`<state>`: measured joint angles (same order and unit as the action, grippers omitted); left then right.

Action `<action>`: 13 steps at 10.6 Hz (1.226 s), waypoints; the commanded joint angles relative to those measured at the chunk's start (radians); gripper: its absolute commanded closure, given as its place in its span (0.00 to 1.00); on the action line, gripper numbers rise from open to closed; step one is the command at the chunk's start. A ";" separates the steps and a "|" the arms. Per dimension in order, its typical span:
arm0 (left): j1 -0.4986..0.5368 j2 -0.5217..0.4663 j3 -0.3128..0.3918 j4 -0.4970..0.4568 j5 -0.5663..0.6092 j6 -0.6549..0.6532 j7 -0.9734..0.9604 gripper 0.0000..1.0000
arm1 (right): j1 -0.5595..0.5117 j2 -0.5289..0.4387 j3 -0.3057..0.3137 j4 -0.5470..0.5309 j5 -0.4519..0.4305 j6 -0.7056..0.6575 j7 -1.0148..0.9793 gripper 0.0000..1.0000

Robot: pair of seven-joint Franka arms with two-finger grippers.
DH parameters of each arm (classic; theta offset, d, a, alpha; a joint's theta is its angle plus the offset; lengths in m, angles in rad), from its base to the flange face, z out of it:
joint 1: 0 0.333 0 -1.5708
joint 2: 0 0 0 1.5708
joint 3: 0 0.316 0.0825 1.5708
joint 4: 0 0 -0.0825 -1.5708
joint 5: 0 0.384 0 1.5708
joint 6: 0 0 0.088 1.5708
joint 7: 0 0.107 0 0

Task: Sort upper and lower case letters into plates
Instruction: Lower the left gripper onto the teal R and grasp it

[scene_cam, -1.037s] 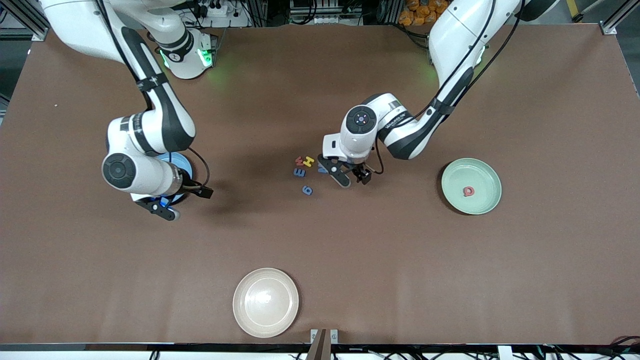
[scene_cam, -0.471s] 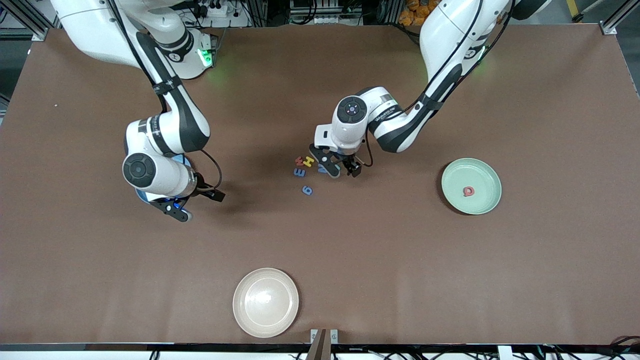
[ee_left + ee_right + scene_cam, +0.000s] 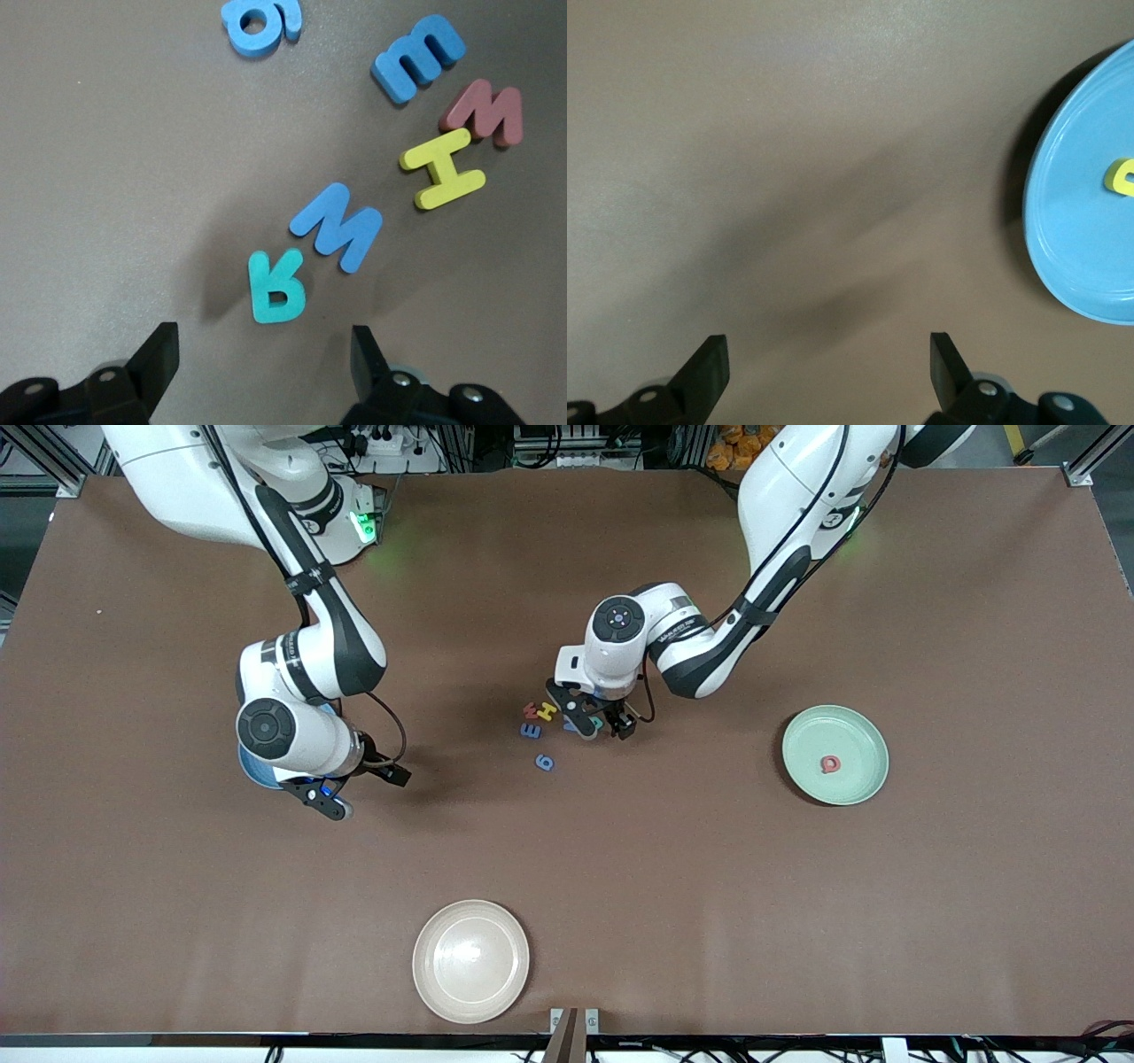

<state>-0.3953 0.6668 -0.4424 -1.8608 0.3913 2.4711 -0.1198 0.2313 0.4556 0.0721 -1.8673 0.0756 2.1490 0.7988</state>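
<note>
Right wrist view: the right gripper [image 3: 828, 372] hangs over bare brown table [image 3: 788, 159], its two dark fingertips [image 3: 709, 363] set wide apart with nothing between them. The blue plate [image 3: 1072, 221] is cut off at the frame edge; a small yellow letter [image 3: 1122, 175] lies in it. A soft shadow crosses the tabletop.

The right arm hides most of the blue plate [image 3: 245, 765], and the right wrist view's edge crops it.
</note>
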 commanded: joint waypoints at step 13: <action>-0.036 0.088 0.019 0.086 0.072 0.009 -0.035 0.68 | 0.011 0.018 -0.002 0.025 0.007 -0.001 0.016 0.00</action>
<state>-0.4214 0.7311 -0.4355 -1.7994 0.4094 2.4739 -0.1249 0.2333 0.4584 0.0723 -1.8641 0.0756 2.1493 0.7994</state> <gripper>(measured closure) 0.423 0.000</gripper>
